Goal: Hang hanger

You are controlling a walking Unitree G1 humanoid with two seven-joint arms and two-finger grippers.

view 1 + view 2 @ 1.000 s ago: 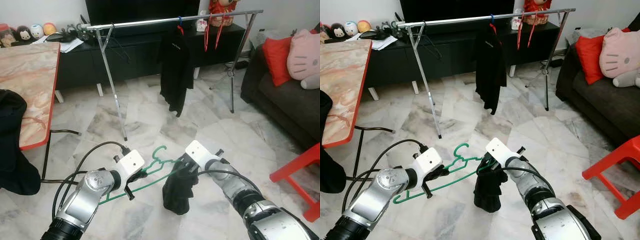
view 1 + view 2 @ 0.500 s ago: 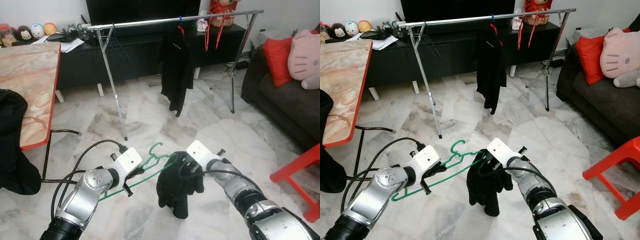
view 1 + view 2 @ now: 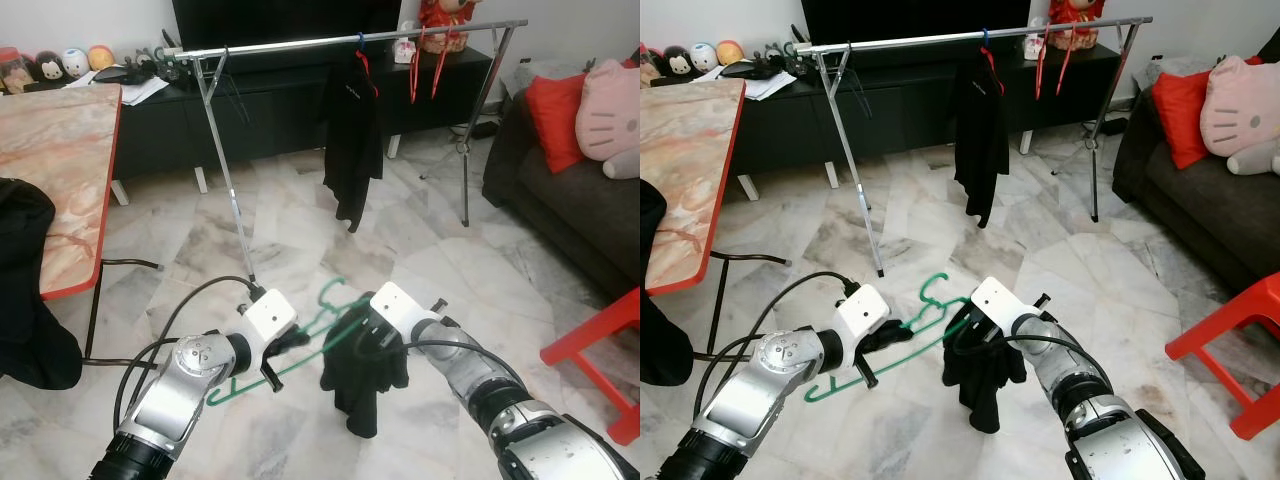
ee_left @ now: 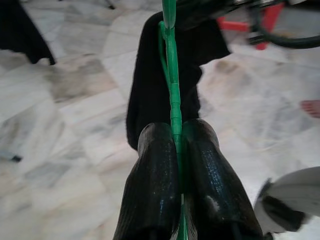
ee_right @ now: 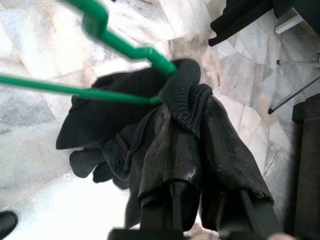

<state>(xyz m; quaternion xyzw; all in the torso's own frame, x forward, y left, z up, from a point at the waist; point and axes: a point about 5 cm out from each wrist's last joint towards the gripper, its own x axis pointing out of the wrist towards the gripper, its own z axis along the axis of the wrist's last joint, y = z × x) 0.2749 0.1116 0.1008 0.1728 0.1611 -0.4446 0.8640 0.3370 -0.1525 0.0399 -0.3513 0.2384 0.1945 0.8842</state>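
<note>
The thin, stiff green plastic hanger [image 3: 322, 322] is clamped by the left gripper [image 4: 176, 150]; limp black knitted cloth [image 5: 120, 120], apparently half-threaded, is pinched by the right gripper [image 5: 197, 135].

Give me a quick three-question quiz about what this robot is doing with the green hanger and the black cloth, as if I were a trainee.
1. True or false: the left gripper is shut on the thin green plastic hanger.
2. Multiple choice: what does the right gripper hold? A) a red cushion B) the bunched black garment C) a silver pole
3. Fill in: further off, a long black garment hangs on the silver metal ____.

Key: 1 true; the two black fingers pinch the hanger's bar. 2 B; the cloth is pressed between its fingers at the hanger's far end. 3 clothes rail.
</note>
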